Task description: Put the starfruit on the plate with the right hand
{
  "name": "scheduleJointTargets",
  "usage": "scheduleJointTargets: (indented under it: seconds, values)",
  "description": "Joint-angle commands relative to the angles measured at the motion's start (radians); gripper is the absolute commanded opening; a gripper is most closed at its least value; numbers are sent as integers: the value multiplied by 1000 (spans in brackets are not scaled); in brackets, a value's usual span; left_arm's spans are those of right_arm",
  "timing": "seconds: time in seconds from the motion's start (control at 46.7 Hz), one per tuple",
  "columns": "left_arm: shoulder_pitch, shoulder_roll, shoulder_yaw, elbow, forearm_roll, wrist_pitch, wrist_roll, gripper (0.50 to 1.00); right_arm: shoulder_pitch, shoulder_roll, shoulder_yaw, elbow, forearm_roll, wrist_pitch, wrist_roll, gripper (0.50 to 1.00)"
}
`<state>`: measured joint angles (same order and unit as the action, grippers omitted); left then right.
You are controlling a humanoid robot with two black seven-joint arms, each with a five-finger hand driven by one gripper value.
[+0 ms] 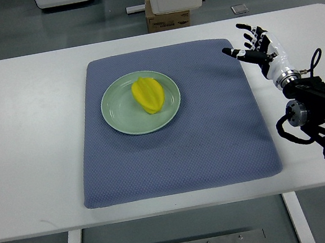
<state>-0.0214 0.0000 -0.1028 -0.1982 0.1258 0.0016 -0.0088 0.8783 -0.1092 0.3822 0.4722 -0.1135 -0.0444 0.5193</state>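
We see our right hand [258, 49], white and black with jointed fingers [247, 35], raised over the right part of the white rectangular worktop [29, 151], its arm coming in from the picture's right edge. The fingers are spread and relaxed and hold nothing; they point up and to the left in the picture, with the thumb reaching toward the edge of the blue-grey textured fabric mat [217, 143]. The thumb tip lies just beside the mat's upper right corner.

Well to the left of our fingers, and a little lower in the picture, the yellow ridged starfruit [148, 94] lies on the pale green round ceramic plate [117, 114]. The fruit rests on the plate's upper right half, wholly inside the rim. Its long axis runs from upper left to lower right in the picture, close to upright, with the blunter end toward the far side and the narrower end pointing toward the near, right side. The ridges run along that same axis. The fruit is well apart from our fingers, with bare mat between them.

The plate sits on the left upper part of the mat, and the mat lies flat in the middle of the worktop.
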Motion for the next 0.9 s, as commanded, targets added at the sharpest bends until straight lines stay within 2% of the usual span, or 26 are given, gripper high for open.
scheduleJointTargets:
  seconds: [0.0,0.535,0.6,0.728,0.878]
  values:
    - [0,0,0,-1,0,0,1,1000,-1,0,-2,0,0,1,1,1000]
    - [0,0,0,0,0,0,0,1000,-1,8,3,-4,5,11,-19,1000]
    - [0,0,0,-1,0,0,0,1000,-1,8,4,-4,20,11,-44,1000]
    - [0,0,0,0,0,0,0,1000,-1,6,3,-15,90,12,-146,1000]
    - [0,0,0,0,0,0,0,1000,-1,17,6,-30,126,12,-170,1000]
